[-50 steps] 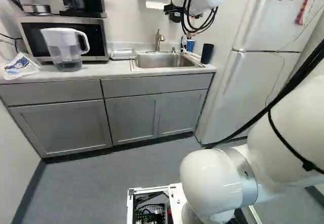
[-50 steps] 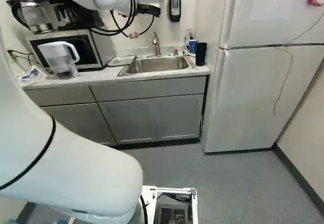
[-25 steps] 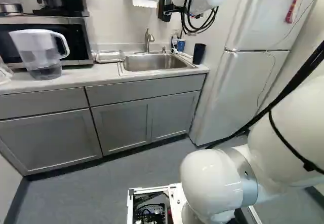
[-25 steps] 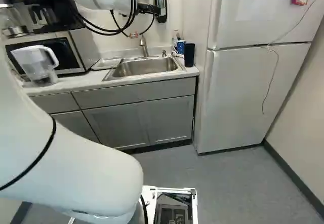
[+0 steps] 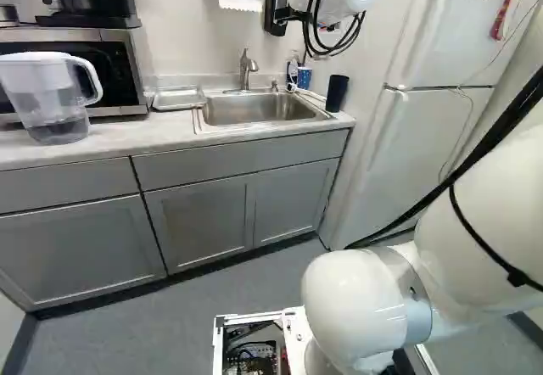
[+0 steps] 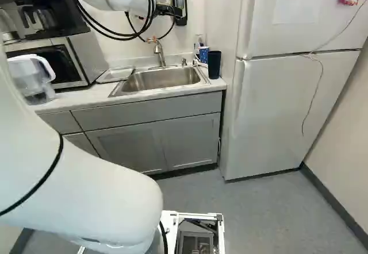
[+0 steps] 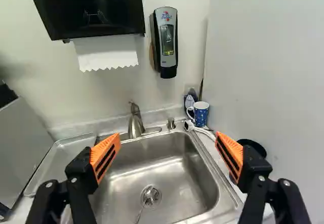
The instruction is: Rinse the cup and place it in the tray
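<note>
My gripper (image 6: 152,39) hangs over the counter ahead, small in the right base view. In the wrist view the gripper (image 7: 168,140) is open, its orange pads wide apart with nothing held. A steel sink (image 7: 172,171) lies beyond and between the fingers, with a faucet (image 7: 135,122) at its back rim. A blue patterned cup (image 7: 201,113) with a white handle stands at the sink's back corner. Nearer, a dark cup (image 6: 214,64) is partly hidden behind one finger in the wrist view. A shallow tray (image 7: 63,158) lies on the counter along the sink's other side.
A paper towel dispenser (image 7: 88,8) and a soap dispenser (image 7: 166,41) hang on the wall above the sink. A water pitcher (image 5: 49,95) stands before the microwave (image 5: 119,65) on the counter. The white fridge (image 6: 282,104) rises beside the cups.
The base has moved: the counter and sink have shifted leftward in both base views and look somewhat nearer. The arm keeps its pose against its lowest joint.
</note>
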{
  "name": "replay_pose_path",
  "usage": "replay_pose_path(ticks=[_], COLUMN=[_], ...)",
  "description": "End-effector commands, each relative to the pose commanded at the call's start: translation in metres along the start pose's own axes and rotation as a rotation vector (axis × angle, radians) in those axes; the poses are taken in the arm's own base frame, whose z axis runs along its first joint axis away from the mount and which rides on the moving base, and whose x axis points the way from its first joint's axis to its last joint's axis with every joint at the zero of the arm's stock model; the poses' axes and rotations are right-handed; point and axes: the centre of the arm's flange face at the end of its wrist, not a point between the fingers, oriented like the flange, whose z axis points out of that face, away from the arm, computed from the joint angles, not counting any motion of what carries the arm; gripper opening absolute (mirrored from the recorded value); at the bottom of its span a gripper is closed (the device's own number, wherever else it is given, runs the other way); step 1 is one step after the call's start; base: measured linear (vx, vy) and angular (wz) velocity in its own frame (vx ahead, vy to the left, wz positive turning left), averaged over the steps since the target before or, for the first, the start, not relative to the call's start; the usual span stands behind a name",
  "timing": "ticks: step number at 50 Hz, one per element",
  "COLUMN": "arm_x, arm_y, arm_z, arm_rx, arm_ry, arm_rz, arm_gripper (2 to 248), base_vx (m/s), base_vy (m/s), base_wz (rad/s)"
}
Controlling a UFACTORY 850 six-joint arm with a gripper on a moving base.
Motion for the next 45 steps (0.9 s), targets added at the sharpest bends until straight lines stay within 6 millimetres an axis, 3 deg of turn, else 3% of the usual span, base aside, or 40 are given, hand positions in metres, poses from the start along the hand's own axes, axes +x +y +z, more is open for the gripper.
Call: replay_pose_path(ticks=[45], arm_x=[0.0000], arm_y=[0.0000], arm_z=[0.0000], arm_rx=[0.000], arm_ry=[0.000], arm_rz=[0.000], arm_gripper=[247], base_vx=[0.155], base_vy=[0.037], base_wz=[-0.022])
